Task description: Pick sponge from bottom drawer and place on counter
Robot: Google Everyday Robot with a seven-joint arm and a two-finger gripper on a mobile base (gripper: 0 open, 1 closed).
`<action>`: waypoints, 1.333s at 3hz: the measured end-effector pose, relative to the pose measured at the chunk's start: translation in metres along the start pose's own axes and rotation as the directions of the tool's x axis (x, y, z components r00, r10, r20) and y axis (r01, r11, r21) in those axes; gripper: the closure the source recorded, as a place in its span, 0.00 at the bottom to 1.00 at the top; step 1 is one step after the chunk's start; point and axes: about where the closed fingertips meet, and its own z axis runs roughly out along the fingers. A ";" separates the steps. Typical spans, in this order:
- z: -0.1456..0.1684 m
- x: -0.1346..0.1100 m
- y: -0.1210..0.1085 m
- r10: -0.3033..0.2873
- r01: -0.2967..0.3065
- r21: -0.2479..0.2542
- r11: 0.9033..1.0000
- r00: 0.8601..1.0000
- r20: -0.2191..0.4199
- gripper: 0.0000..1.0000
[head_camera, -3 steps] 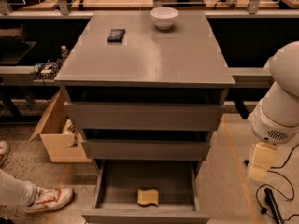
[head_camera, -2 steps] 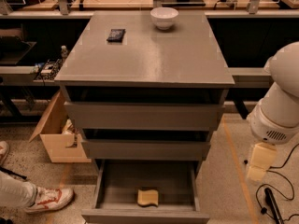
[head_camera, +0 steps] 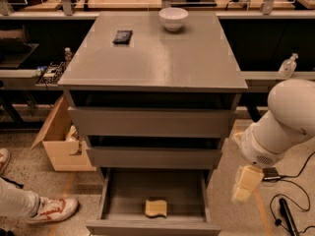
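Observation:
The pale-yellow sponge [head_camera: 156,208] lies flat near the front of the open bottom drawer [head_camera: 113,193], the lowest of the grey cabinet's three drawers. The counter [head_camera: 162,58] is the cabinet's wide grey top. My gripper [head_camera: 244,185] hangs from the white arm [head_camera: 285,119] to the right of the cabinet, outside the drawer, level with it and well right of the sponge. It holds nothing that I can see.
A white bowl [head_camera: 173,18] and a small black packet [head_camera: 122,36] sit at the back of the counter. A cardboard box [head_camera: 59,144] stands on the floor left of the cabinet. A person's shoes [head_camera: 51,210] are at lower left. Cables [head_camera: 288,215] lie at lower right.
The arm and gripper have moved left, closer to the cabinet's right side. The sponge and the drawer have not moved.

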 end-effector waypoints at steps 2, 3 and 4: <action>0.120 -0.040 0.017 -0.043 0.088 -0.161 0.983 0.963 0.267 0.00; 0.121 -0.040 0.017 -0.039 0.084 -0.160 0.984 0.963 0.266 0.00; 0.135 -0.039 0.021 -0.009 0.054 -0.168 0.984 0.966 0.259 0.00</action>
